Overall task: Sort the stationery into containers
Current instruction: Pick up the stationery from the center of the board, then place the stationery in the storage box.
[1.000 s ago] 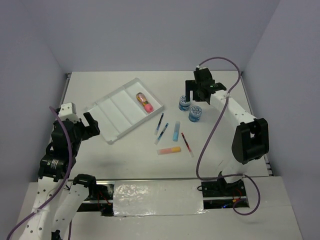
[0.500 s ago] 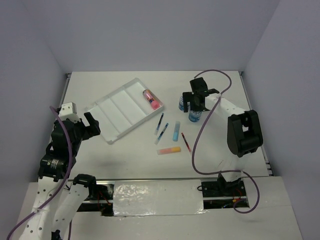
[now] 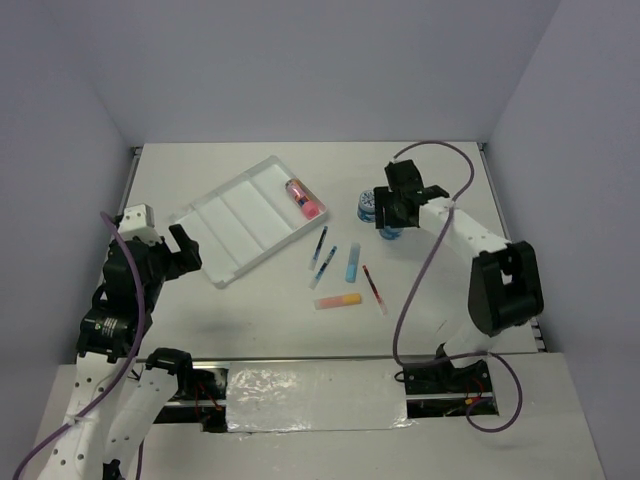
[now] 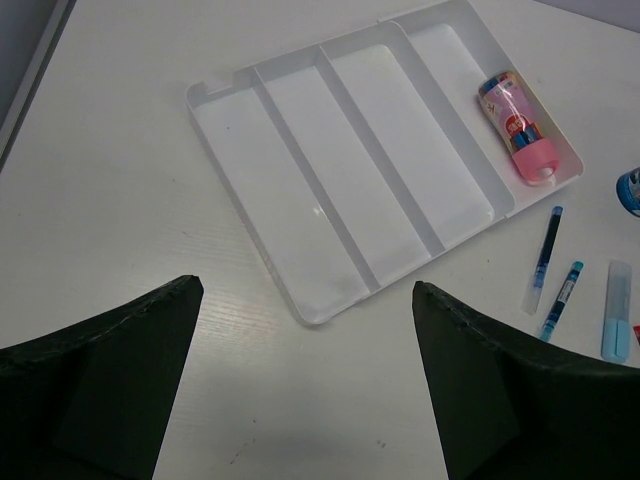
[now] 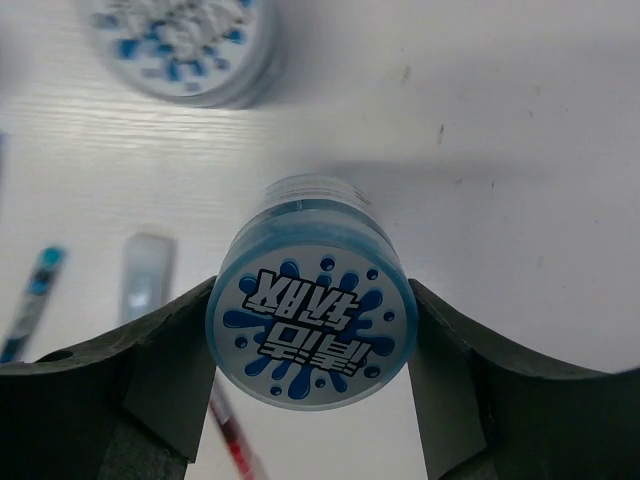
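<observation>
Now we are pinching one blue tub (image 5: 312,335) in the right gripper (image 3: 392,213), beyond the tray's (image 4: 250,85) tube side. The pink tube (image 4: 518,125) is lying in the tray's end compartment. Our left gripper (image 4: 305,300) is hovering spread, just off the tray's opposite short edge.

White table (image 3: 250,310), seemingly lavender walls (image 3: 300,70).

White wood-grain table (image 3: 250,310) between pale lavender walls (image 3: 300,70), crinkled shiny sheet (image 3: 310,395) along its near edge.
</observation>
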You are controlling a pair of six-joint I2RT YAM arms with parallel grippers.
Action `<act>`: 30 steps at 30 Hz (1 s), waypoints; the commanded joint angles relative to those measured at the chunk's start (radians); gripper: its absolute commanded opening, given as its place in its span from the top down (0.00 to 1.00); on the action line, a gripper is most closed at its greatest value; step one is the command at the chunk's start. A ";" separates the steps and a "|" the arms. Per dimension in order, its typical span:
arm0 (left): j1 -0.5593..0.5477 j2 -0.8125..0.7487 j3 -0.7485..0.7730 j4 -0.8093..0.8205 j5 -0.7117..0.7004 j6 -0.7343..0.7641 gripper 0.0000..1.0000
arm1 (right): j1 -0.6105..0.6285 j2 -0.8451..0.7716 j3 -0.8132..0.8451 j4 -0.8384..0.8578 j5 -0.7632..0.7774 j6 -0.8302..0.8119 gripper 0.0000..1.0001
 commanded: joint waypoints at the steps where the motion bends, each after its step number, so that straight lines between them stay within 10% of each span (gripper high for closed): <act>1: -0.004 0.010 -0.001 0.056 0.018 0.023 0.01 | 0.082 -0.229 0.020 0.064 -0.064 0.026 0.67; 8: -0.004 0.023 0.000 0.050 0.006 0.021 0.01 | 0.303 0.008 0.236 0.269 -0.430 -0.009 0.67; 30: 0.007 0.024 0.002 0.056 0.028 0.029 0.01 | 0.460 0.812 1.112 0.326 -0.233 -0.033 0.51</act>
